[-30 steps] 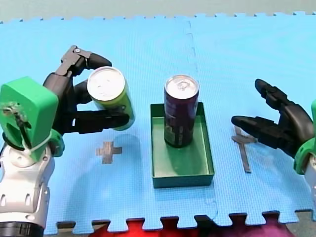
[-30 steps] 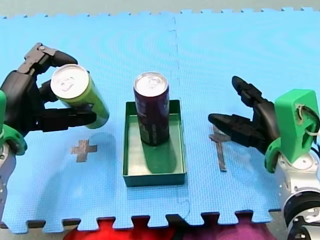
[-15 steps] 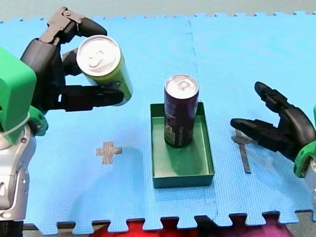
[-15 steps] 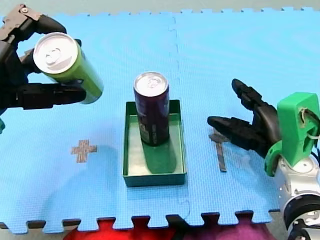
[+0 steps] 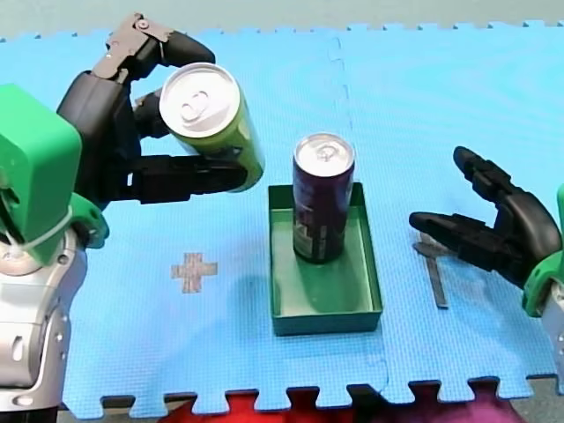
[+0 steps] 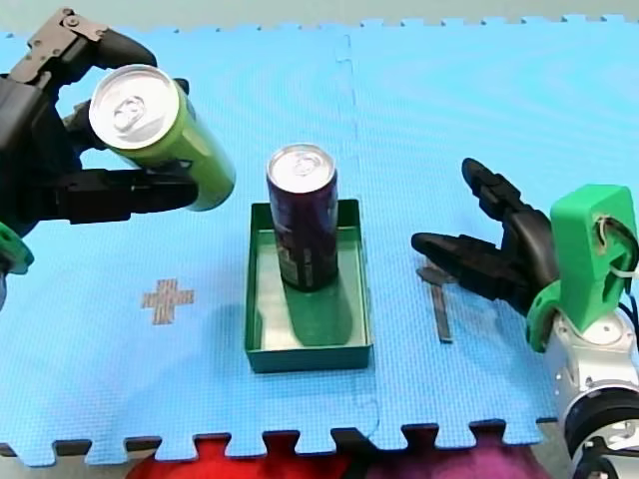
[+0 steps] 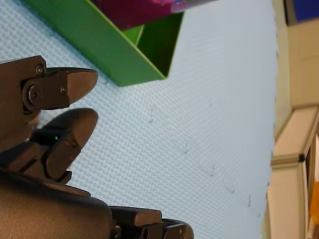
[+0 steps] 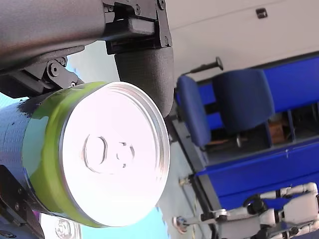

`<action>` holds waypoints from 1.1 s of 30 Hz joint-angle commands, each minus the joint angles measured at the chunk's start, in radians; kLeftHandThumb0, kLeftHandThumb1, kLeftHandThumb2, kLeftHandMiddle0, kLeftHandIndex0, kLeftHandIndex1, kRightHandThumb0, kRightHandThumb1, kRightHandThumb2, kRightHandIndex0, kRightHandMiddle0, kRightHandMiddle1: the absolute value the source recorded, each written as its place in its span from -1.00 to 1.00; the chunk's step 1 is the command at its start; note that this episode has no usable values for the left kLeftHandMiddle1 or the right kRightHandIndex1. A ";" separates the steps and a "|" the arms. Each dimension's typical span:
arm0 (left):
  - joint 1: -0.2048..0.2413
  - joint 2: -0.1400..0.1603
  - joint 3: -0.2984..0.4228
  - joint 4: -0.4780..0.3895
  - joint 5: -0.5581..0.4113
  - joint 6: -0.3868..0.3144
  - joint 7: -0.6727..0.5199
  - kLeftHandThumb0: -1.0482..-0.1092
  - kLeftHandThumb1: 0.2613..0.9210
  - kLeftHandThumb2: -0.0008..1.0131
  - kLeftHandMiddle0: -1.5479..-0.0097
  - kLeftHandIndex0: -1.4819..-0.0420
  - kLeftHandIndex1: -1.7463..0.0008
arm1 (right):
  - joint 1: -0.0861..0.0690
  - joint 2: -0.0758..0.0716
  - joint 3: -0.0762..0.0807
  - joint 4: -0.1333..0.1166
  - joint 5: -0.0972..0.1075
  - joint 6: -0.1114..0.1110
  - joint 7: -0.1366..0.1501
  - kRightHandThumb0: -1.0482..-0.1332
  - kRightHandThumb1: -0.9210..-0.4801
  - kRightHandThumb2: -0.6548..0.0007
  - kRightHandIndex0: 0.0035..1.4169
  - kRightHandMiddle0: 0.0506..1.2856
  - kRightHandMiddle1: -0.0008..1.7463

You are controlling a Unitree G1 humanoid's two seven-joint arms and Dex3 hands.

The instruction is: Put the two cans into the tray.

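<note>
My left hand [image 5: 163, 132] is shut on a green can [image 5: 211, 123], held tilted in the air up and to the left of the tray; the second wrist view shows the can's silver top [image 8: 112, 159] between that hand's fingers. A dark purple can [image 5: 322, 198] stands upright in the far half of the green tray [image 5: 326, 313] at the middle of the mat. My right hand [image 5: 489, 225] hovers open to the right of the tray, holding nothing. The first wrist view shows dark fingers [image 7: 60, 119] next to a corner of the green tray [image 7: 119, 59].
A blue foam mat [image 5: 423, 106] covers the table. A grey tape cross [image 5: 193, 271] lies left of the tray, and a grey tape strip [image 5: 435, 278] lies under the right hand. Red and purple cloth [image 5: 335, 410] shows past the mat's near edge.
My left hand lifted the green can higher, then carried it slightly right toward the tray. The right hand and the purple can stayed put.
</note>
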 commanded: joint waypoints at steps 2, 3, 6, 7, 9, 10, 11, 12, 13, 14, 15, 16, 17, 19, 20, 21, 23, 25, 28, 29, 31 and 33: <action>0.012 -0.008 -0.006 -0.025 -0.015 0.018 0.008 0.90 0.54 -0.98 -0.14 0.39 -1.00 | -0.002 0.001 0.003 -0.004 0.001 0.004 -0.005 -1.00 -1.00 0.43 0.13 -0.88 -1.00; 0.016 -0.011 -0.008 -0.030 -0.016 0.026 0.011 0.90 0.54 -0.98 -0.14 0.39 -1.00 | -0.002 0.001 0.003 -0.005 0.000 0.004 -0.006 -1.00 -1.00 0.43 0.13 -0.88 -1.00; 0.031 -0.022 -0.012 -0.042 -0.018 0.056 0.027 0.90 0.54 -0.98 -0.14 0.39 -1.00 | -0.002 0.003 0.006 -0.006 0.000 0.003 -0.007 -1.00 -1.00 0.43 0.12 -0.88 -1.00; 0.035 -0.025 -0.013 -0.042 -0.016 0.065 0.036 0.90 0.54 -0.98 -0.14 0.39 -1.00 | -0.002 0.004 0.007 -0.007 -0.001 0.002 -0.008 -1.00 -1.00 0.43 0.12 -0.88 -1.00; 0.042 -0.034 -0.019 -0.042 -0.008 0.078 0.056 0.90 0.54 -0.98 -0.14 0.39 -1.00 | -0.002 0.005 0.008 -0.007 -0.001 0.002 -0.010 -1.00 -1.00 0.43 0.12 -0.88 -1.00; 0.045 -0.038 -0.021 -0.044 -0.005 0.082 0.065 0.90 0.54 -0.98 -0.14 0.39 -1.00 | -0.002 0.005 0.009 -0.006 0.000 0.002 -0.011 -1.00 -1.00 0.43 0.12 -0.88 -1.00; 0.047 -0.041 -0.024 -0.049 -0.003 0.086 0.072 0.90 0.54 -0.98 -0.15 0.39 -1.00 | -0.002 0.005 0.009 -0.007 0.000 0.002 -0.011 -1.00 -1.00 0.43 0.12 -0.88 -1.00; 0.048 -0.043 -0.026 -0.054 -0.001 0.090 0.078 0.90 0.53 -0.98 -0.15 0.38 -1.00 | -0.002 0.006 0.010 -0.007 0.001 0.002 -0.011 -1.00 -1.00 0.43 0.12 -0.88 -1.00; 0.049 -0.044 -0.027 -0.061 0.001 0.096 0.084 0.90 0.53 -0.98 -0.15 0.38 -1.00 | -0.002 0.006 0.010 -0.007 0.001 0.002 -0.011 -1.00 -1.00 0.43 0.12 -0.88 -1.00; 0.049 -0.044 -0.029 -0.067 0.004 0.102 0.090 0.90 0.53 -0.99 -0.15 0.38 -1.00 | -0.002 0.006 0.010 -0.007 0.002 0.003 -0.011 -1.00 -1.00 0.43 0.12 -0.88 -1.00; 0.048 -0.043 -0.030 -0.075 0.007 0.113 0.096 0.90 0.52 -0.99 -0.15 0.38 -1.00 | -0.002 0.006 0.009 -0.007 0.003 0.003 -0.011 -1.00 -1.00 0.43 0.12 -0.88 -1.00; 0.048 -0.043 -0.031 -0.082 0.009 0.122 0.102 0.89 0.52 -0.99 -0.15 0.38 -1.00 | -0.003 0.006 0.009 -0.007 0.003 0.004 -0.011 -1.00 -1.00 0.43 0.12 -0.88 -1.00; 0.048 -0.042 -0.032 -0.087 0.010 0.130 0.106 0.89 0.52 -0.99 -0.15 0.37 -1.00 | -0.003 0.006 0.009 -0.007 0.003 0.004 -0.011 -1.00 -1.00 0.43 0.12 -0.88 -1.00; 0.048 -0.043 -0.037 -0.098 0.016 0.145 0.117 0.89 0.51 -0.99 -0.16 0.37 -1.00 | -0.003 0.006 0.008 -0.006 0.005 0.005 -0.010 -1.00 -1.00 0.43 0.12 -0.88 -1.00; 0.049 -0.043 -0.040 -0.103 0.020 0.150 0.121 0.89 0.51 -0.99 -0.16 0.36 -1.00 | -0.003 0.006 0.008 -0.006 0.006 0.006 -0.010 -1.00 -1.00 0.43 0.12 -0.88 -1.00; 0.051 -0.044 -0.044 -0.105 0.024 0.153 0.124 0.89 0.51 -0.99 -0.16 0.36 -1.00 | -0.003 0.006 0.007 -0.007 0.006 0.006 -0.010 -1.00 -1.00 0.44 0.12 -0.88 -1.00; 0.053 -0.047 -0.048 -0.106 0.028 0.154 0.126 0.88 0.50 -0.99 -0.17 0.36 -1.00 | -0.003 0.006 0.007 -0.007 0.008 0.007 -0.009 -1.00 -1.00 0.44 0.11 -0.88 -1.00; 0.054 -0.049 -0.049 -0.103 0.030 0.149 0.127 0.88 0.50 -1.00 -0.17 0.35 -1.00 | -0.003 0.006 0.007 -0.007 0.008 0.007 -0.009 -1.00 -1.00 0.44 0.11 -0.88 -1.00; 0.058 -0.056 -0.054 -0.088 0.033 0.133 0.128 0.89 0.49 -1.00 -0.18 0.34 -1.00 | -0.003 0.004 0.008 -0.008 0.009 0.007 -0.009 -1.00 -1.00 0.44 0.11 -0.88 -1.00; 0.060 -0.060 -0.056 -0.084 0.034 0.128 0.129 0.89 0.49 -1.00 -0.18 0.34 -1.00 | -0.003 0.004 0.008 -0.008 0.009 0.007 -0.009 -1.00 -1.00 0.44 0.11 -0.88 -1.00; 0.061 -0.067 -0.063 -0.080 0.037 0.122 0.131 0.89 0.49 -1.00 -0.18 0.34 -1.00 | -0.003 0.003 0.008 -0.008 0.010 0.007 -0.008 -1.00 -1.00 0.44 0.11 -0.88 -1.00; 0.062 -0.074 -0.070 -0.079 0.039 0.119 0.132 0.89 0.49 -1.00 -0.18 0.34 -1.00 | -0.003 0.002 0.008 -0.007 0.010 0.007 -0.008 -1.00 -1.00 0.44 0.11 -0.88 -1.00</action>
